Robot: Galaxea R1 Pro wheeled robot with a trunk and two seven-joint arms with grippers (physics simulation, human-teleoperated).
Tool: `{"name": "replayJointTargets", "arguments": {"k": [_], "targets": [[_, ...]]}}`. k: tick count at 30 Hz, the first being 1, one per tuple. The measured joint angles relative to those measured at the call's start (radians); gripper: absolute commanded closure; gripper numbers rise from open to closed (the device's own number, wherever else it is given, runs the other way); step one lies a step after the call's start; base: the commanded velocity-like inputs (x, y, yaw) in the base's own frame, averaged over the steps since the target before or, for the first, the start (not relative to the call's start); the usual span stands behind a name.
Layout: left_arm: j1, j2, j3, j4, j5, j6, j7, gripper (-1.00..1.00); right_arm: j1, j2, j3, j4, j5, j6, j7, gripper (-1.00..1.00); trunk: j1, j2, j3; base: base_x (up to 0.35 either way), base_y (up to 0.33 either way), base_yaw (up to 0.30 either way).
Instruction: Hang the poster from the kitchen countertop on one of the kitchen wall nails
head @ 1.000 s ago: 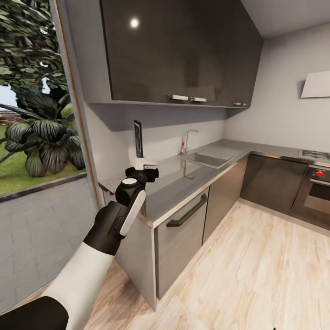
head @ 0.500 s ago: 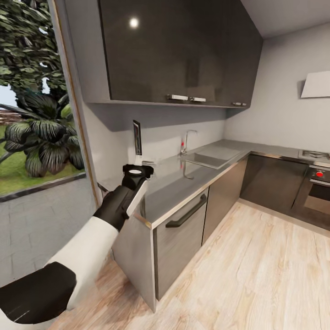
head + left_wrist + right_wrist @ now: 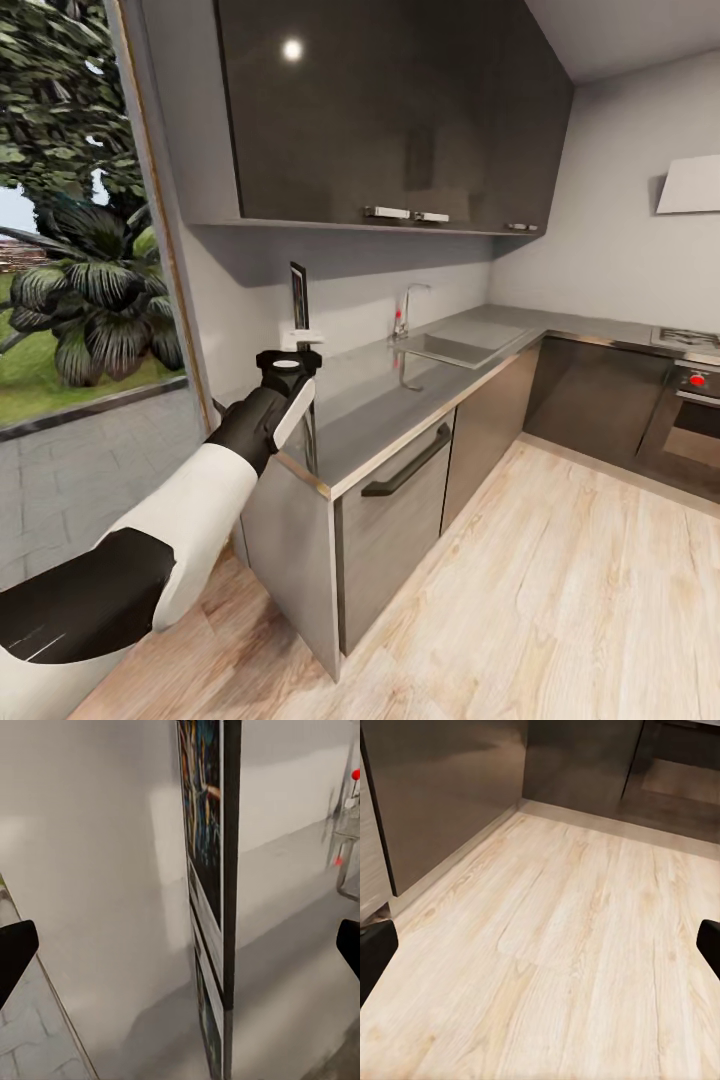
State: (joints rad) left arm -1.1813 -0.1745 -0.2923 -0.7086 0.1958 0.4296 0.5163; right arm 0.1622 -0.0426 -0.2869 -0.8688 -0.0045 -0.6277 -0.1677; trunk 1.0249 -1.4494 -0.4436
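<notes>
poster [image 3: 298,302]: stands upright on the countertop [image 3: 420,385] at its window end, edge-on to the head camera, standing out from the pale wall. Left wrist view shows the dark frame edge [image 3: 231,862] and a sliver of blue artwork.
left gripper [image 3: 288,358]: raised over the counter corner, just in front of the poster, not touching it. Fingers [image 3: 15,954] wide apart at the two borders of the wrist view, poster edge centred between them. Holding nothing.
right gripper [image 3: 540,949]: fingertips spread wide at the picture's borders, nothing between them, pointing down at the wood floor [image 3: 555,945].
step: lining up for the grab, I'd say; no contact yet.
handling (judgement): thin flat framed panel, so probably light and stiff. Frame looks smooth, likely slippery under the pads. Narrow base on shiny steel, so a nudge could tip it or skate it along the wall.
grip point: pinch across the thickness on the near vertical frame edge, about mid-height or a bit above, so it hangs without swinging. Avoid the bottom corner: long lever, it will rotate in the grip.
risk: little for finger room, both faces of the poster are open; approach square to the edge.
nails: can't spot any on the wall from here, too small to tell.
</notes>
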Motion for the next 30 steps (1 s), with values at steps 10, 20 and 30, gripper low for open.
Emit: {"name": "replayJointTargets", "arguments": {"k": [10, 20, 30], "targets": [[0.0, 0.0, 0.002, -0.001, 0.001, -0.003, 0.0, -1.0, 0.0, 0.0, -0.002, 0.0, 0.0, 0.0, 0.0, -1.0, 0.0, 0.0, 0.0, 0.205, 0.0, 0.0], [0.0, 0.0, 0.003, 0.003, 0.002, -0.035, 0.0, -1.0, 0.0, 0.0, -0.002, 0.0, 0.0, 0.0, 0.0, -1.0, 0.0, 0.0, 0.0, 0.146, -0.079, 0.0], [0.0, 0.0, 0.003, 0.016, 0.002, -0.038, 0.0, -1.0, 0.0, 0.0, -0.002, 0.001, 0.0, 0.001, 0.0, -1.0, 0.0, 0.0, 0.0, 0.081, -0.027, 0.0]]}}
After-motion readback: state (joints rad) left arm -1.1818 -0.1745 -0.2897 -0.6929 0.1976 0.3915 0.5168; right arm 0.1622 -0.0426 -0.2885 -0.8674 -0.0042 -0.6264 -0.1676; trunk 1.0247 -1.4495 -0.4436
